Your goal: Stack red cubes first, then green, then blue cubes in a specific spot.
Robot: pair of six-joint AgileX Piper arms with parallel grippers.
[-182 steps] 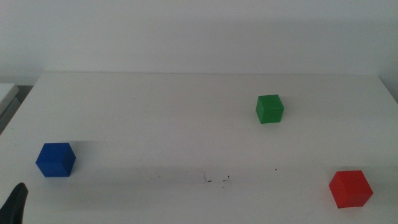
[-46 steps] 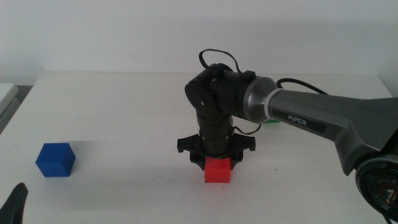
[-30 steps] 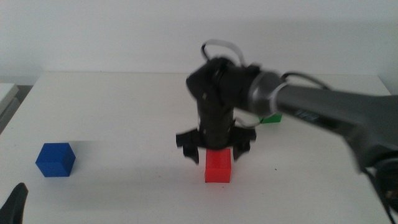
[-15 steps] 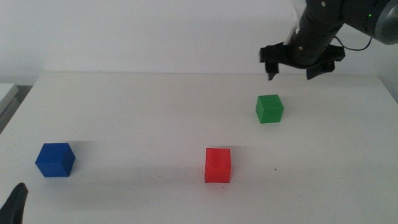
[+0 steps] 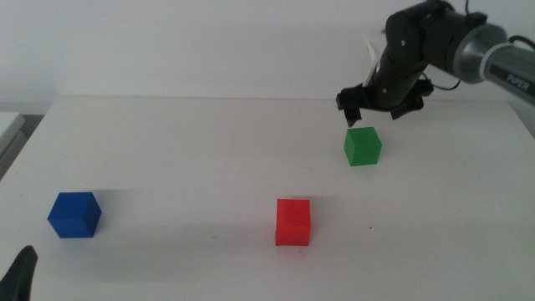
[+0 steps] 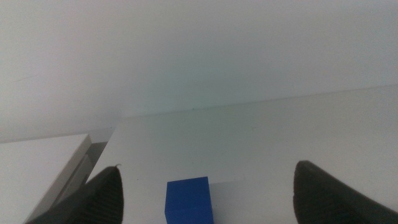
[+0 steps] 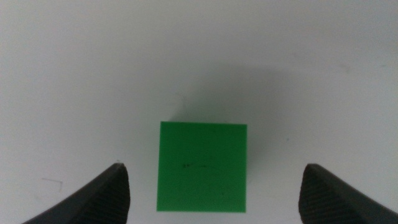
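Green cube (image 5: pixel 362 145) sits on the tabletop (image 5: pixel 209 159) beneath the right gripper (image 5: pixel 383 102), fingers (image 7: pixel 99 199) spread wide, empty, pointing down.

White table (image 5: pixel 209 142), plain pale wall (image 5: pixel 184 42) behind, grey ledge (image 5: pixel 8 125) beside

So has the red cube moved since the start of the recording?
Yes. The red cube went from the table's near right corner leftward to the middle front, now nearer than and left of the green cube, which stayed put.
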